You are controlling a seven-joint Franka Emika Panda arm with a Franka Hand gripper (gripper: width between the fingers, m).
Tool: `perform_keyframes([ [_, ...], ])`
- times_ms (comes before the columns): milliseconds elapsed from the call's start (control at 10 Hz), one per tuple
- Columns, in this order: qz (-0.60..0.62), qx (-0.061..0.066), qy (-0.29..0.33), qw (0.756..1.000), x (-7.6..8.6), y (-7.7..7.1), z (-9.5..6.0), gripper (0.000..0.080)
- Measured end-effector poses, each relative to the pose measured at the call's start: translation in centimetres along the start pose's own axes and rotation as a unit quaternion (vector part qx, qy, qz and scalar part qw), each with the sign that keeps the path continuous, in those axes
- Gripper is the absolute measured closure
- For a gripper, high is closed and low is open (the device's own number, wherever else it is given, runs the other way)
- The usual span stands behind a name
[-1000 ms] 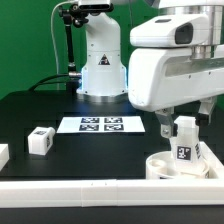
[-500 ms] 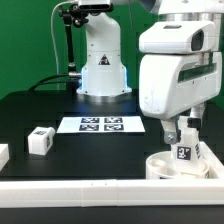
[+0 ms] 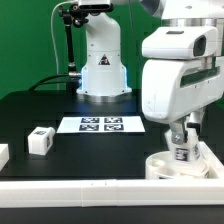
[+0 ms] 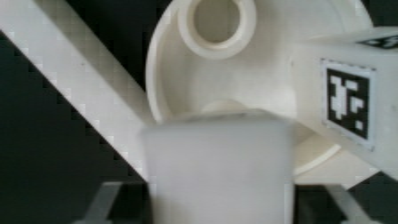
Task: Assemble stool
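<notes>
The round white seat disc (image 3: 158, 166) lies at the exterior view's lower right, against the front rail. My gripper (image 3: 180, 134) hangs right over it, closing on a white stool leg (image 3: 181, 152) that stands upright with its marker tag facing the camera. The leg's lower end is at the disc. In the wrist view the leg (image 4: 214, 165) fills the gap between the gripper (image 4: 214, 205) fingers. Beyond it are the seat disc (image 4: 196, 80) with a round hole and a second tagged leg (image 4: 350, 85). Another loose leg (image 3: 40, 140) lies at the exterior view's left.
The marker board (image 3: 100, 124) lies flat in front of the robot base (image 3: 100, 70). A long white border rail (image 3: 90, 190) runs along the front edge and shows in the wrist view (image 4: 71, 70). A white part (image 3: 3, 154) sits at the left edge.
The gripper has partly closed around the leg standing at the seat disc.
</notes>
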State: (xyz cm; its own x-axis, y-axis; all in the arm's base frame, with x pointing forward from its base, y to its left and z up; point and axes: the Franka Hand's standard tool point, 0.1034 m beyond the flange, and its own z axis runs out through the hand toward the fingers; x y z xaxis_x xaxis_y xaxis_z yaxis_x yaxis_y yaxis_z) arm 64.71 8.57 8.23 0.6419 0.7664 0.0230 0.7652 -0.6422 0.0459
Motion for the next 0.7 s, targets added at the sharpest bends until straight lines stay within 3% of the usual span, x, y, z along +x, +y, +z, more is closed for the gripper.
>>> perform_keyframes([
  [200,0.008,0.000,0.000,1.000,-0.04,0.04,0.00,0.0462],
  [700,0.217,0.003,0.000,0.976,-0.15,0.06,0.09,0.0462],
])
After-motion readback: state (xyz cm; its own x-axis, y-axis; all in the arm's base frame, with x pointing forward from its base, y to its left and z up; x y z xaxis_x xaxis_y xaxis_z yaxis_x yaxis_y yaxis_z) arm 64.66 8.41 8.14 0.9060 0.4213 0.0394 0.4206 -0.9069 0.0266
